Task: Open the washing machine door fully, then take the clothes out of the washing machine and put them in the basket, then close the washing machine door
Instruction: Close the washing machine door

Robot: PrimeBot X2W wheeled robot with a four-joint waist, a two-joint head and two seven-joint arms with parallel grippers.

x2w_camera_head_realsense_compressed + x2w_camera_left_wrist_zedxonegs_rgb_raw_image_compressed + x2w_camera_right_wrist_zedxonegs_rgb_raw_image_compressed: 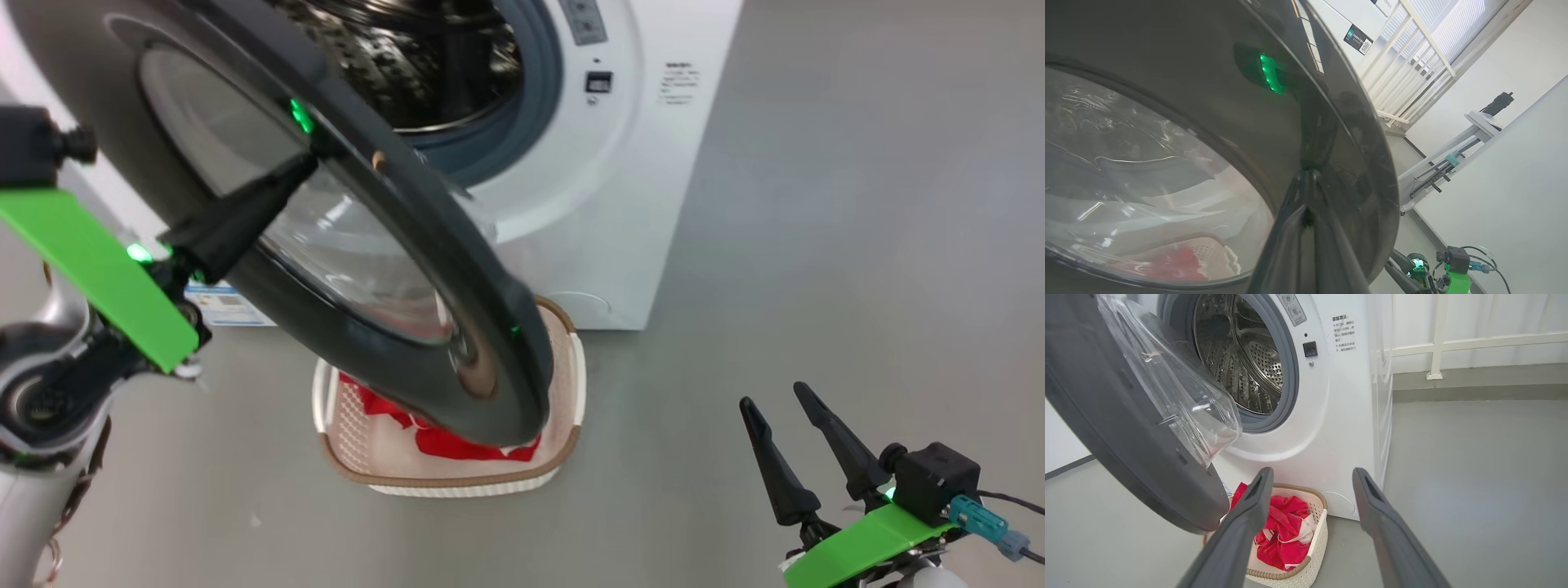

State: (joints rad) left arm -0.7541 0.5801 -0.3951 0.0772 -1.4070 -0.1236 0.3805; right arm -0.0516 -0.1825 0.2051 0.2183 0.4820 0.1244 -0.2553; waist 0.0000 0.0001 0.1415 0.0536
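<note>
The last step of the job looks to be in hand. The clothes [1284,535] lie heaped in the basket [1306,567], which sits on the floor right at the foot of the washing machine [620,204]. From what I can see of the drum [1241,363], it is bare steel, with nothing red in it.

The door [441,269] stands partway out from the machine's mouth, angled across the front and hanging above the basket. The left gripper [309,163] has its two fingers pinched together with nothing between them. The joined tips rest on the door's glossy outer face, on the dark ring between the glass and the outer edge. The right gripper [775,395] hangs well away from the machine, off to its right, fingers spread wide and empty.

As I judge it, the next move is a steady push toward the machine. The tips must follow the door's arc so they don't skid off the slick ring, and press until the latch catches.
</note>
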